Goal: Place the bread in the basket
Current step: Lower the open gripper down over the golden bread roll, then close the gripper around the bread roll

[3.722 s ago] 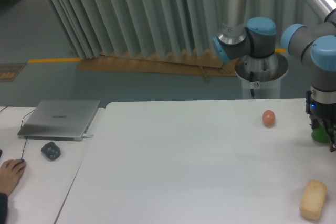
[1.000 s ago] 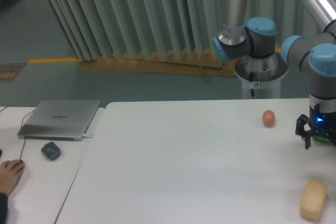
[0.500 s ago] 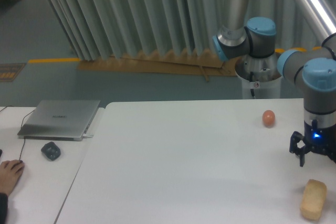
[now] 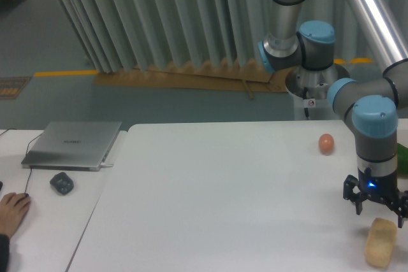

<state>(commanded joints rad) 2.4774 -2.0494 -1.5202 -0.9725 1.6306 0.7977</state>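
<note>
Hovering gripper (image 4: pixel 378 211) spread wide, bread (image 4: pixel 380 242) just below

- The arm (image 4: pixel 376 27) comes in from the top right, a silver tube going down to blue-capped joints.
- The last grey link with a blue cap stands upright, and the wrist points straight down.
- On the wrist a small blue light is shining.
- The hand (image 4: pixel 377 207) hangs at the right side of the tabletop (image 4: pixel 210 208), low over it.
- Its two dark fingers (image 4: pixel 357 203) point down and stand apart, so the jaws are spread wide; nothing is between them.
- A second joint group, grey with blue caps, is behind, near the arm's base.
</note>
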